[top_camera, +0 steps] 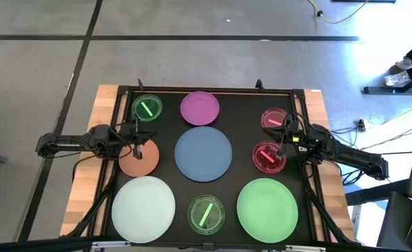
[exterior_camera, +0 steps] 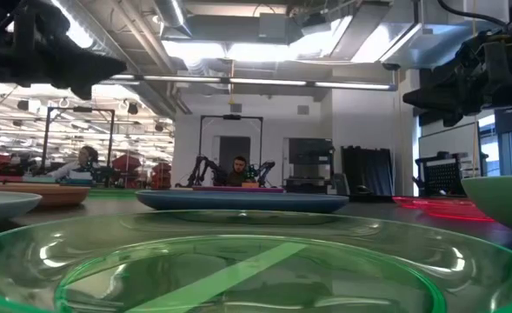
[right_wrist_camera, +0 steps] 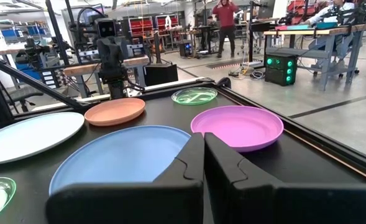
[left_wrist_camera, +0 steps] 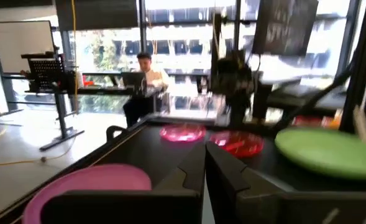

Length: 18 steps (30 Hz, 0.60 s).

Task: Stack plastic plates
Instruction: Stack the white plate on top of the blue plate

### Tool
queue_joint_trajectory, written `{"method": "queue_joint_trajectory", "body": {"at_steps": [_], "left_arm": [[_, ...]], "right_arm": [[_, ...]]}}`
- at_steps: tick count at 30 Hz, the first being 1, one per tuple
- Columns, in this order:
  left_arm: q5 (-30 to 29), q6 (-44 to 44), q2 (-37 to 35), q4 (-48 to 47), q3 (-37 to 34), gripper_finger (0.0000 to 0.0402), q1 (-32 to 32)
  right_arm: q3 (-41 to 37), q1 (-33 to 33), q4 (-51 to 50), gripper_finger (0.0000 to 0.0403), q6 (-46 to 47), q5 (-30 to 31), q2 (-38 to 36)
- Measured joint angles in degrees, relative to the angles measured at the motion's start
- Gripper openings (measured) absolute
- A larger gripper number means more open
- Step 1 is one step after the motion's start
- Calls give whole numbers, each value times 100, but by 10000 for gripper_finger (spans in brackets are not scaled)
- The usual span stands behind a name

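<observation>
Nine plates lie flat and apart on the black table top. In the high view the large blue plate (top_camera: 203,153) is in the middle, with the large white plate (top_camera: 143,206) and the large green plate (top_camera: 267,209) near. The purple plate (top_camera: 199,107) and the orange plate (top_camera: 139,159) are medium. Two small green plates (top_camera: 147,108) (top_camera: 206,214) and two small pink plates (top_camera: 274,117) (top_camera: 268,157) complete the set. My left gripper (top_camera: 137,143) hovers shut over the orange plate. My right gripper (top_camera: 283,138) hovers shut between the pink plates.
The black top has a raised rim (top_camera: 206,89) inside a wooden table edge (top_camera: 87,161). Cables run down both sides toward the near edge. In the low view both arms (exterior_camera: 29,43) (exterior_camera: 473,69) hang well above the plates. People sit and stand in the room beyond.
</observation>
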Motion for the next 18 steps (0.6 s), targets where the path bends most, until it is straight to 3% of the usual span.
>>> {"method": "queue_joint_trajectory", "body": {"at_steps": [4, 9, 14, 18], "left_arm": [[9, -347, 0, 724, 0, 6, 0], [-34, 126, 0, 1658, 2, 6, 0], [29, -421, 72, 1780, 0, 6, -4], [160, -812, 545, 1755, 45, 6, -5]], "right_arm": [[-2, 2, 14, 3, 20, -41, 0], [-4, 2, 233, 3, 33, -85, 0], [-4, 2, 978, 3, 160, -390, 0], [-6, 2, 1784, 3, 193, -507, 2]]}}
